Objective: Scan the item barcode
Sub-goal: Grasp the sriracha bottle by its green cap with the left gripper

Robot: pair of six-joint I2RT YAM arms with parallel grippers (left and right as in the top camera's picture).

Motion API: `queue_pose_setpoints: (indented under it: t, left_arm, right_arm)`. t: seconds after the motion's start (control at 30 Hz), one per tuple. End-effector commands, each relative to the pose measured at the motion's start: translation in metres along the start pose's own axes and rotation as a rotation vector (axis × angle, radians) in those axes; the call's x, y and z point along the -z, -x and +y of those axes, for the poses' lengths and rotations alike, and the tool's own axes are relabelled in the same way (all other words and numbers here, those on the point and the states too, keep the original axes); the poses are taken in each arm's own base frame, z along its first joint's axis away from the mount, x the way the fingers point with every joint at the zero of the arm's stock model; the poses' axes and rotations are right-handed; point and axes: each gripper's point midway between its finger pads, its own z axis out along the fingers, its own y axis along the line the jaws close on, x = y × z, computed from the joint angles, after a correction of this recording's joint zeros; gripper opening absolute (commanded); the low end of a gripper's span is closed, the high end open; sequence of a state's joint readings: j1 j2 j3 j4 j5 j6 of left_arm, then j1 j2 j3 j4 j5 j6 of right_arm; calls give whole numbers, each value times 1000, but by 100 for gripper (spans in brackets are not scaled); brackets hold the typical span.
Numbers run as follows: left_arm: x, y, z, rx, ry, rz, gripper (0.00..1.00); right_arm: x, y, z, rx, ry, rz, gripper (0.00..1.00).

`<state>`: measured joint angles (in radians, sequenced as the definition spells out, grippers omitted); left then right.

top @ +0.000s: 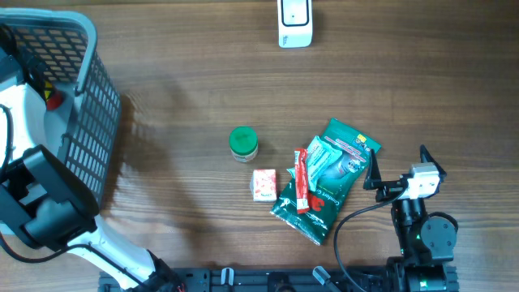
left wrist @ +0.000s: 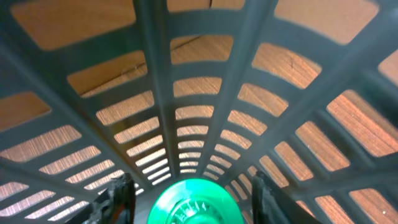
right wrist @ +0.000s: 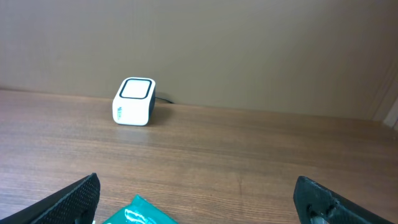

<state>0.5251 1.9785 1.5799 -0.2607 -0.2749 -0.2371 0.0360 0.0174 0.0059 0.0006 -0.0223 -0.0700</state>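
The white barcode scanner (top: 294,23) stands at the table's far edge and also shows as a scanner (right wrist: 133,101) in the right wrist view. On the table lie a green-lidded jar (top: 243,143), a small red and white box (top: 264,185), a green pouch (top: 328,174) and a red sachet (top: 302,180). My left gripper (left wrist: 193,182) is down inside the grey basket (top: 89,105). It stands open either side of a green lid (left wrist: 194,202), with gaps showing on both sides. My right gripper (top: 395,166) is wide open just right of the pouch, holding nothing.
The basket's slatted wall (left wrist: 186,93) fills the left wrist view, close in front of the fingers. The left arm's white and black body (top: 40,195) covers the table's left front. The pouch corner (right wrist: 140,211) lies just left of the right fingers.
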Motion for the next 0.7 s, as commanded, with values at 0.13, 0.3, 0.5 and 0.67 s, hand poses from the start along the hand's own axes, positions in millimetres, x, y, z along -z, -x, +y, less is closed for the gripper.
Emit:
queue_pose_setpoints:
  t: [0.13, 0.3, 0.5, 0.67]
  left_arm:
    - [-24, -31, 6, -24, 27, 78, 41]
    - [-25, -32, 7, -26, 29, 81, 22]
    - [-19, -28, 7, -24, 28, 77, 18]
    - [6, -4, 6, -12, 14, 34, 18]
  right_arm:
    - [0, 2, 2, 8, 8, -9, 100]
    - [0, 2, 2, 7, 8, -9, 100]
    - [0, 2, 2, 7, 8, -9, 100]
    - [0, 2, 2, 8, 8, -9, 100]
